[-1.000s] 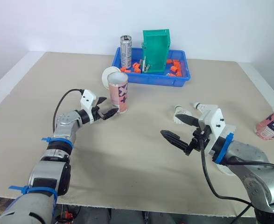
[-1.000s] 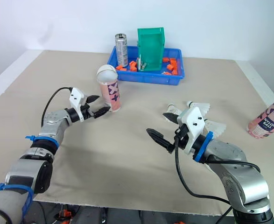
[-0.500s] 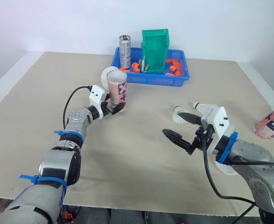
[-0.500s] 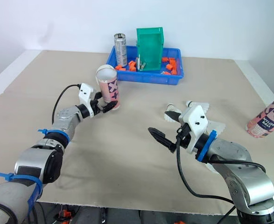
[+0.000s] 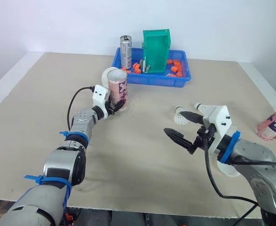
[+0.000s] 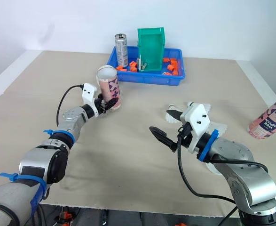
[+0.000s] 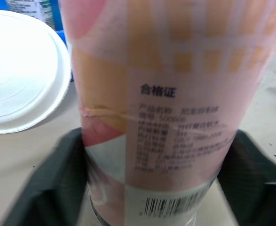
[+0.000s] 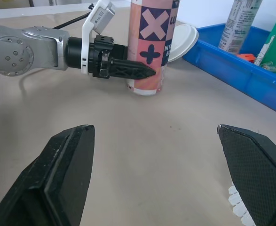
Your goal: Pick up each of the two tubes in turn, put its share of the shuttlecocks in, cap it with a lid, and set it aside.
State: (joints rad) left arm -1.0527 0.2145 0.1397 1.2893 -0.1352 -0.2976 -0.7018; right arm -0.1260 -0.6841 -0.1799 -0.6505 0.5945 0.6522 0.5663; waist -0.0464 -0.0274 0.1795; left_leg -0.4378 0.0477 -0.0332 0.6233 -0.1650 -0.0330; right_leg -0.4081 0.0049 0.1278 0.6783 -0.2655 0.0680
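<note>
Tube stands upright on the worktop beside a lid, left gripper jaws pinching its base, so lift it straight and level while the right gripper, jaws wide, fetches shuttlecocks.

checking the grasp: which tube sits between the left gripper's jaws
The pink tube beside the white lid, near the blue tray; the left gripper grips its base. The other tube stands far right, untouched.
</note>
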